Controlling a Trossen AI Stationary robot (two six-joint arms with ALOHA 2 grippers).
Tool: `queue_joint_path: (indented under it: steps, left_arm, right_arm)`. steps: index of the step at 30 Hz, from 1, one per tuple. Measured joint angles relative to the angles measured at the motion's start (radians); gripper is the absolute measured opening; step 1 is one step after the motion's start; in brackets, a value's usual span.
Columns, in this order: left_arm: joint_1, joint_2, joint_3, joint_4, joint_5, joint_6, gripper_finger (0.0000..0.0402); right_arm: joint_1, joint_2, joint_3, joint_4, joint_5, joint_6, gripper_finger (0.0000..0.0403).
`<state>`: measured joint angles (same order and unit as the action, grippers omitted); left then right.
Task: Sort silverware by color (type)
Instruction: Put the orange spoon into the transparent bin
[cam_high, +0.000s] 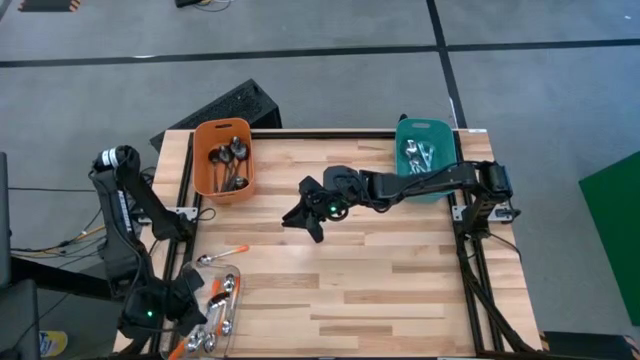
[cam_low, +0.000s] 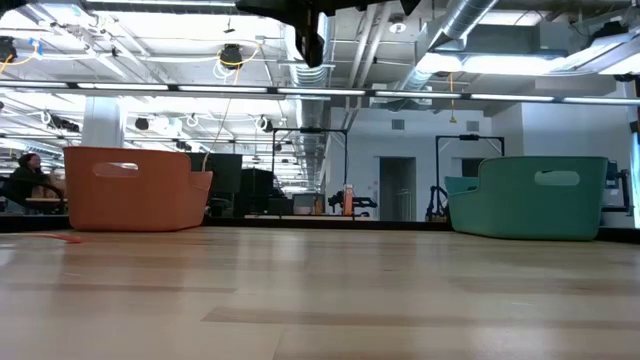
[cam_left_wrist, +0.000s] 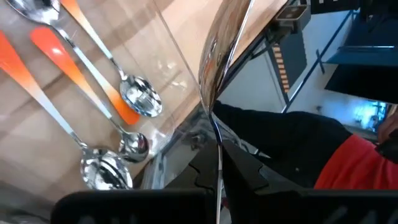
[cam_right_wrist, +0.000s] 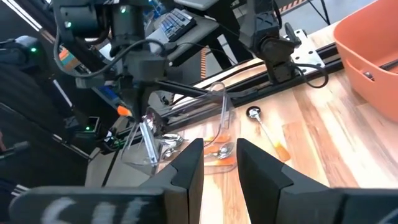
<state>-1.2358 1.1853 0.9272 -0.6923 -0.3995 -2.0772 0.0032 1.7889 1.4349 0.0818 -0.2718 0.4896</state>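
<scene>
Silverware is split three ways: dark spoons in the orange bin (cam_high: 223, 158), metal pieces in the teal bin (cam_high: 424, 155), and orange-handled spoons in the clear tray (cam_high: 212, 312) at the near left corner, with one loose spoon (cam_high: 220, 255) lying just beyond it. Your right gripper (cam_high: 312, 208) hangs mid-table with fingers part-spread and holding nothing, while the left gripper (cam_high: 150, 315) sits pressed together beside the tray. If you send the right arm to the tray (crowded corner), it may strike the left arm or tip the light tray.
</scene>
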Motion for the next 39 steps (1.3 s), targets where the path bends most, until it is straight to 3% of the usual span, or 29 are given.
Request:
queue_joint_path:
  steps: [10, 16, 19, 24, 31, 39]
  left_arm:
    - [0.0, -0.034, 0.0, -0.08, 0.181, 0.012, 0.0]
    - [0.057, -0.034, 0.0, -0.143, 0.126, 0.006, 0.0005]
    - [0.108, -0.034, 0.0, -0.202, 0.117, -0.001, 0.0026]
    - [0.15, -0.034, 0.0, -0.323, 0.224, -0.002, 0.0085]
    - [0.187, -0.043, 0.0, -0.323, 0.316, 0.049, 0.0163]
    - [0.339, -0.201, 0.015, -0.239, 0.299, 0.159, 0.0178]
  right_arm:
    - [0.031, 0.0, 0.0, -0.039, -0.015, 0.0, 0.0119]
    - [0.043, 0.0, 0.0, -0.088, -0.017, 0.0, 0.0119]
    - [0.043, 0.0, 0.0, -0.085, -0.005, 0.004, 0.0119]
    - [0.042, 0.0, 0.0, -0.082, 0.039, 0.044, 0.0119]
    - [0.034, 0.0, 0.0, -0.082, 0.039, 0.037, 0.0119]
    - [-0.011, 0.0, 0.0, -0.082, 0.039, 0.018, 0.0119]
